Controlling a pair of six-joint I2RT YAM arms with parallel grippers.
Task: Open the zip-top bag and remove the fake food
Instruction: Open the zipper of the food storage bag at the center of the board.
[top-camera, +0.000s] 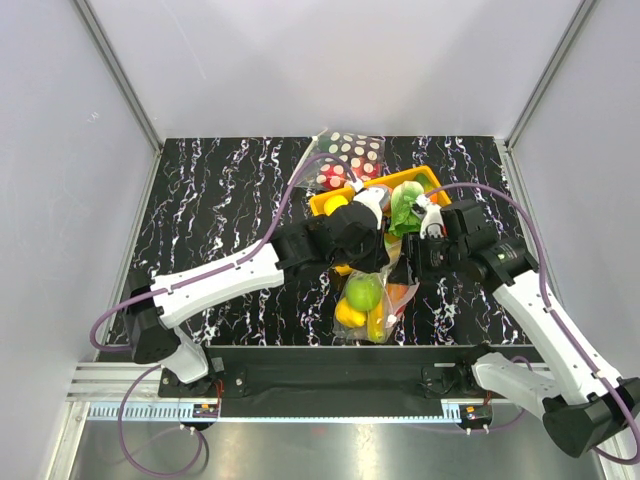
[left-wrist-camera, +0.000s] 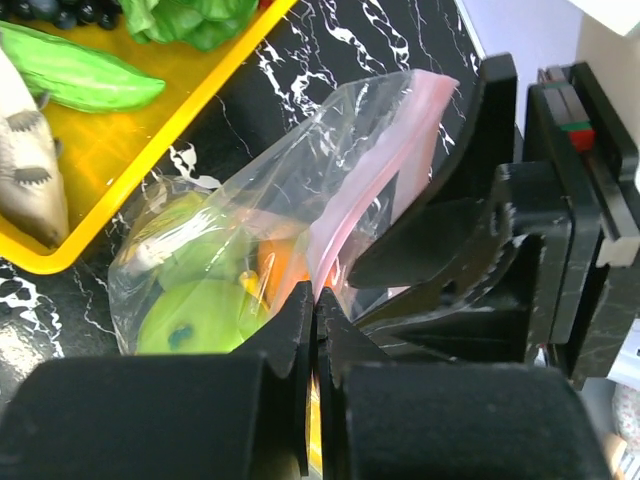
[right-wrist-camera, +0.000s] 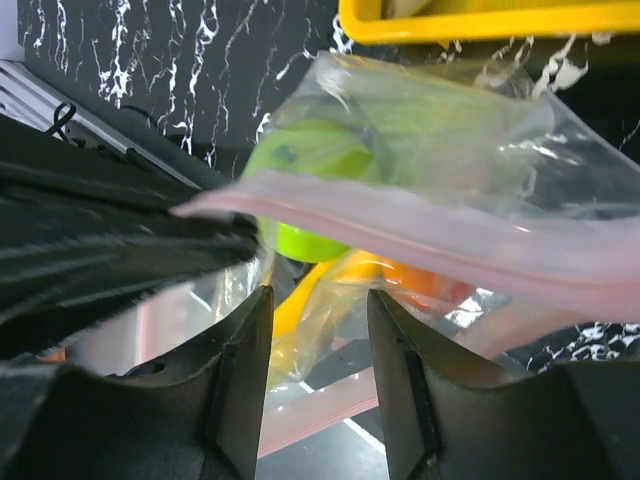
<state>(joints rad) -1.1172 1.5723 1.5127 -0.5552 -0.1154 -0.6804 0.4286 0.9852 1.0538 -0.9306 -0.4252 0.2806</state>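
The zip-top bag (top-camera: 366, 300) is held up over the black marbled table in front of the yellow tray. Its pink zip strip (left-wrist-camera: 385, 150) is lifted. My left gripper (left-wrist-camera: 318, 300) is shut on the bag's edge by that strip. Through the plastic shows the fake food: a green apple (left-wrist-camera: 195, 320), an orange piece (left-wrist-camera: 280, 270) and a yellow piece (right-wrist-camera: 300, 300). My right gripper (right-wrist-camera: 318, 300) faces the left one with its jaws apart, and loose bag film lies between its fingers. One pink strip (right-wrist-camera: 450, 250) runs above those fingers and another (right-wrist-camera: 330, 410) below, so the mouth is parted.
A yellow tray (top-camera: 325, 203) behind the bag holds more toys, among them a lettuce (top-camera: 405, 200) and a green pod (left-wrist-camera: 80, 75). A polka-dot bag (top-camera: 350, 155) lies behind the tray. Both wrists crowd together over the bag's top end.
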